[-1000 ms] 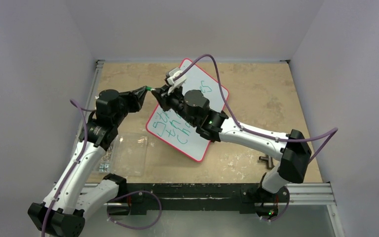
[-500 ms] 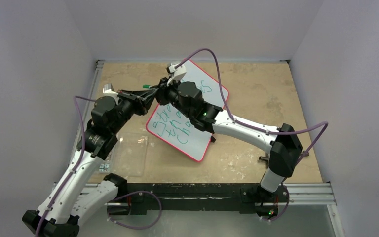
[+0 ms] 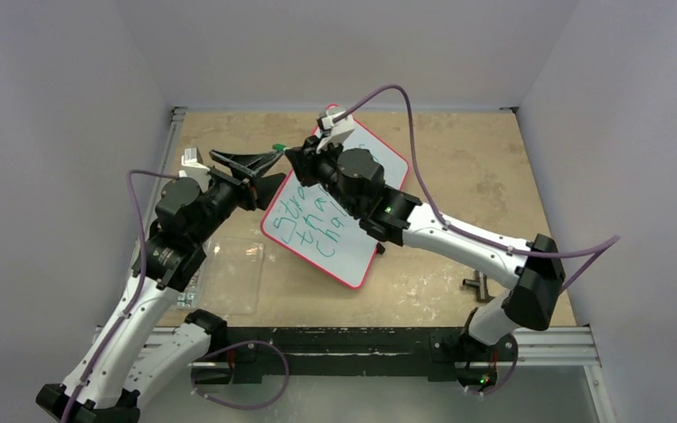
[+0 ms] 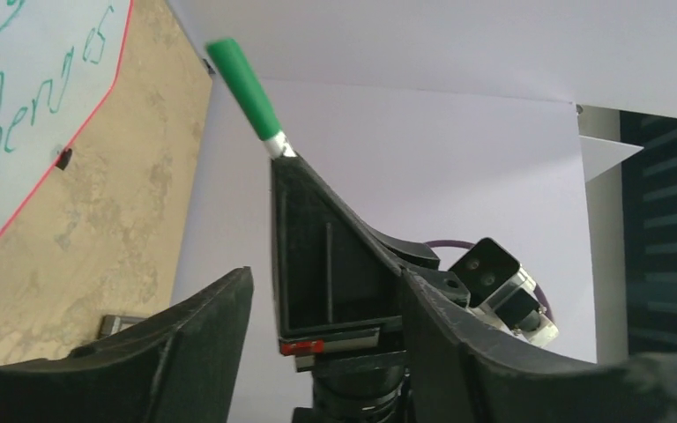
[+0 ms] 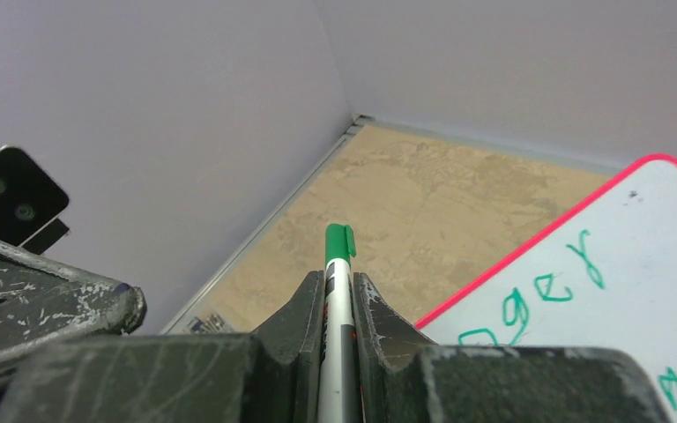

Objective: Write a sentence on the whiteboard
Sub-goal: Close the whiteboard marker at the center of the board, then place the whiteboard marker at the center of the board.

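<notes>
Whiteboard (image 3: 360, 251) lies flat on the table (image 3: 467, 176), sentence (image 3: 313, 225) in green across it. Near its far edge, right gripper (image 5: 336, 284) clamps a green marker (image 5: 338, 251); left gripper (image 3: 277, 166) gapes apart just beside.

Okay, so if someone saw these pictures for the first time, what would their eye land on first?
First the whiteboard, lying askew in the middle of the table, red-rimmed, with the sentence in green handwriting across it. Over its far left edge, the right gripper clamps a capped green marker, and the left gripper stands open right at the cap end.
</notes>
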Tool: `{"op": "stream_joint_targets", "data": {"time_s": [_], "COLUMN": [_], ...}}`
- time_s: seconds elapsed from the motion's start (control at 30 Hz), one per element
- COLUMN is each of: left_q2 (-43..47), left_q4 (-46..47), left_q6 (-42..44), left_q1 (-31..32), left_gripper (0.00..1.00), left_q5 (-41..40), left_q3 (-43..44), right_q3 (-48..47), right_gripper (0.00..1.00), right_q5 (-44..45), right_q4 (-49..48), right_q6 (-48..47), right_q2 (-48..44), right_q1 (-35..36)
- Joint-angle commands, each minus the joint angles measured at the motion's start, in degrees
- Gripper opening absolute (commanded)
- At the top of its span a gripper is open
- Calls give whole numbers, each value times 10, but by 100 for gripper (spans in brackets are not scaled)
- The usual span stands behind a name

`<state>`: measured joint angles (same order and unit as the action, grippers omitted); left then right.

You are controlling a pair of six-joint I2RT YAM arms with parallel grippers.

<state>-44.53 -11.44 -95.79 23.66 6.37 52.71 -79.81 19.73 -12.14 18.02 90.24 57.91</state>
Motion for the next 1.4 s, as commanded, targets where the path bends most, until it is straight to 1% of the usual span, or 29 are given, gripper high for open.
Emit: {"op": "stream_joint_targets", "data": {"time_s": [0.0,0.13,0.27,0.37,0.47,0.6,0.7,0.83,1.03,1.2,1.27,1.3,1.37], "left_q2": [23,20,1,-11,-16,-20,-26,-33,-56,-79,-86,-88,-94], "left_q4": [-17,-54,-106,-133,-137,-141,-150,-174,-188,-203,-207,-208,-207], "left_q6": [58,146,253,320,382,443,483,519,558,580,591,595,599], "left_q1": [1,0,0,0,-1,-2,-4,-7,-16,-22,-27,-29,-34], "left_gripper": [65,70,73,75,77,80,81,82,83,85,85,86,86], "left_q5": [-29,-53,-81,-99,-113,-129,-132,-148,-137,-136,-140,-140,-137], "left_q3": [10,39,79,99,108,112,117,119,114,117,116,114,113], "right_q3": [19,59,110,148,195,254,290,339,376,402,412,416,421], "right_gripper": [0,0,0,0,0,0,0,0,0,0,9,20,33], "right_q5": [78,158,240,301,345,360,369,351,341,329,317,311,303], "right_q4": [15,53,115,174,230,276,303,299,267,250,248,247,246], "right_q6": [-43,-68,-67,-45,7,67,129,194,228,242,247,248,248], "right_q2": [-58,-107,-163,-196,-230,-250,-235,-207,-165,-165,-171,-176,-188], "right_q1": [-10,-15,-23,-25,-29,-39,-52,-90,-122,-132,-135,-136,-137]}}
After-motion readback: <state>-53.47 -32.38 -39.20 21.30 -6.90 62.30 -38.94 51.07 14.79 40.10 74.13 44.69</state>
